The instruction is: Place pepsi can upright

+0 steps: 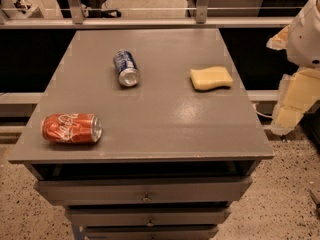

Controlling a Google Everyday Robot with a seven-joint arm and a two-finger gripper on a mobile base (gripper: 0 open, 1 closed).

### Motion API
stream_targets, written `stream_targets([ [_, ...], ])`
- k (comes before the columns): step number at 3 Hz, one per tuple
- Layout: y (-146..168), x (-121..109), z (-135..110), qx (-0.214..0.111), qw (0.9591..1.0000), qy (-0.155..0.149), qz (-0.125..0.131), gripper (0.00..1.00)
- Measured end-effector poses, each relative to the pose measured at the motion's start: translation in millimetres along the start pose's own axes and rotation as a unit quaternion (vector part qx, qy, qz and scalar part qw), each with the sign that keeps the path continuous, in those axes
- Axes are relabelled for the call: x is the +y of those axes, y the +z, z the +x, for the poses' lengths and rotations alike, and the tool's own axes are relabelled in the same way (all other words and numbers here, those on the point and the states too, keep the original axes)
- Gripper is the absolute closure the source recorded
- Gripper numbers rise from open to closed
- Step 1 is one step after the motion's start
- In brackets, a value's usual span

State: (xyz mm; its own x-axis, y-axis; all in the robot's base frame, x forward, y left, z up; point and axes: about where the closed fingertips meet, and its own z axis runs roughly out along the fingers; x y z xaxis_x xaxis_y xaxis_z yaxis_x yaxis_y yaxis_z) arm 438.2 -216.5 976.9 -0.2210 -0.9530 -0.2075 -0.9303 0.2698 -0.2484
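The pepsi can (126, 68), dark blue with white markings, lies on its side on the grey cabinet top (165, 119), left of centre toward the back, with its silver top facing the front. My gripper (291, 106) hangs off the right side of the cabinet, beyond its edge, well away from the can and holding nothing that shows. The white arm housing (306, 34) sits above it at the right edge of the view.
A red-orange cola can (71, 128) lies on its side at the front left. A yellow sponge (211, 77) lies at the back right. The cabinet has drawers (145, 191) below its front edge. A railing (150, 21) runs behind it.
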Motion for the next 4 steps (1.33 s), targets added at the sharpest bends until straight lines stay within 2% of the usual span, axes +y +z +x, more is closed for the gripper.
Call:
stream_targets([
  [1, 0, 0, 0, 0.0, 1.0, 0.0, 0.0, 0.0],
  [2, 14, -18, -27, -0.028, 0.9996, 0.004, 0.002, 0.0],
  [3, 46, -58, -83, -0.061, 0.9979, 0.021, 0.006, 0.0],
  [4, 80, -96, -148, -0.074, 0.9953, 0.063, 0.004, 0.0],
])
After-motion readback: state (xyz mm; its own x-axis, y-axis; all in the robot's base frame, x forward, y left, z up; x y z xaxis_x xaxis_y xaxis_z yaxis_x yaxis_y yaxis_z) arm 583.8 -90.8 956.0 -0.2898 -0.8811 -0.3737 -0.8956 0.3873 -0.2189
